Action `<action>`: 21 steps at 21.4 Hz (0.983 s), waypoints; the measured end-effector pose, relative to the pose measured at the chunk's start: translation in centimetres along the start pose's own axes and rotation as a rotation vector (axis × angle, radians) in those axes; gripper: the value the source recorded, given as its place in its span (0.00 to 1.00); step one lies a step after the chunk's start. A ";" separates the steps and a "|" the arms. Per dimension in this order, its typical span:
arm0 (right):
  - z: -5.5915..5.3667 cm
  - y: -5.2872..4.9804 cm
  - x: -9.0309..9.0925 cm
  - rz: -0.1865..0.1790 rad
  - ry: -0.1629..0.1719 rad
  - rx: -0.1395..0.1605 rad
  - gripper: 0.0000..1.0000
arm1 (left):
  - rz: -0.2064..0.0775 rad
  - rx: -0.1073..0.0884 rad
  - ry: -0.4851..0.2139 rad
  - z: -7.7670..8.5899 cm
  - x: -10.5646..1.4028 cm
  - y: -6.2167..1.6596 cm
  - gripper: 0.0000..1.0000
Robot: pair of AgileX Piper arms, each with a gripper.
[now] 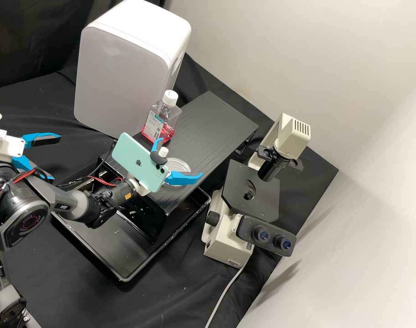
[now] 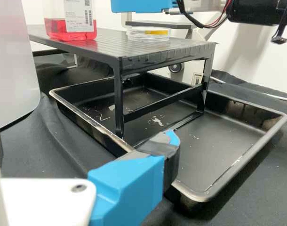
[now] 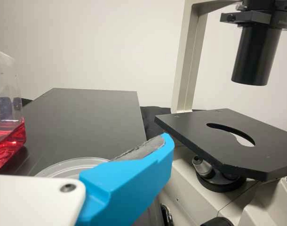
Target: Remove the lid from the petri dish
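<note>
In the centre of the high view, the right gripper [image 1: 180, 157] is standing wide open. Its blue fingers [image 1: 186, 177] are straddling the petri dish [image 1: 177, 166], which is sitting on the black rack [image 1: 217, 123] near its lower edge, just below the red-filled flask [image 1: 161, 119]. At the left edge, the left gripper [image 1: 44, 154] is hanging open over the bench [image 1: 58, 105], holding nothing.

arms [image 1: 76, 202] dark grey | end effector [image 1: 178, 160] white, fingers [image 1: 185, 177] bright blue | cables [image 1: 109, 181] red, black
</note>
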 end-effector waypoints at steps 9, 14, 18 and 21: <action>0.1 0.0 -0.2 0.007 0.007 0.000 1.00 | 0.001 -0.002 0.005 0.0 0.0 -0.01 1.00; 0.9 -0.9 -1.8 0.008 0.006 -0.002 1.00 | 0.001 -0.002 0.005 0.0 0.0 -0.01 1.00; 1.4 -1.3 -2.8 0.008 0.005 -0.004 1.00 | -0.001 -0.002 0.005 -0.1 0.0 -0.04 1.00; 1.3 -1.8 -3.3 0.004 0.024 -0.003 1.00 | -0.001 -0.002 0.005 -0.1 0.0 -0.04 1.00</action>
